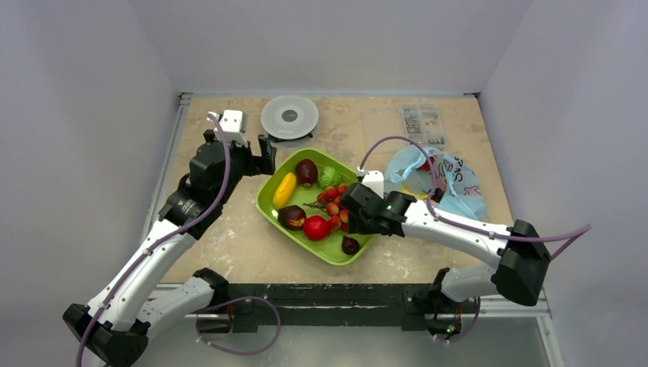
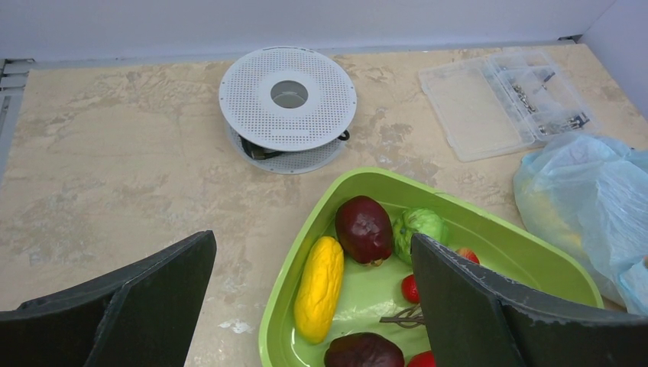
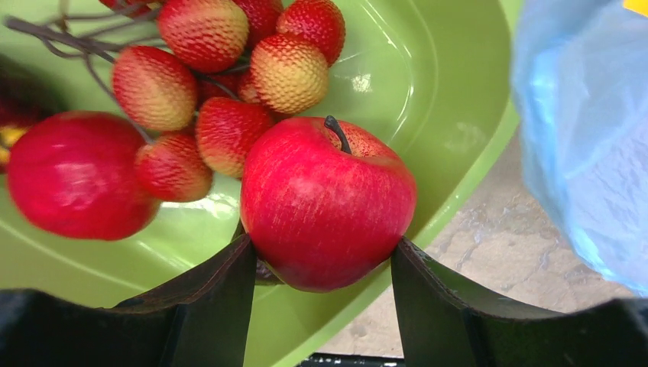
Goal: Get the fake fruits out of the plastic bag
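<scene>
The right tool (image 3: 321, 246) gripped the slippery-looking red apple (image 3: 328, 200) round its fat middle; the left tool (image 2: 312, 240) was wide open, empty.

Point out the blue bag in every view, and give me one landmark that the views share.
Top external: bag right of centre, beside the tray's right corner.
Left wrist: bag at the right edge, mid-height.
Right wrist: bag fills the upper right, close and blurred.
Shared landmark: green tray, left of the bag in all three.
</scene>
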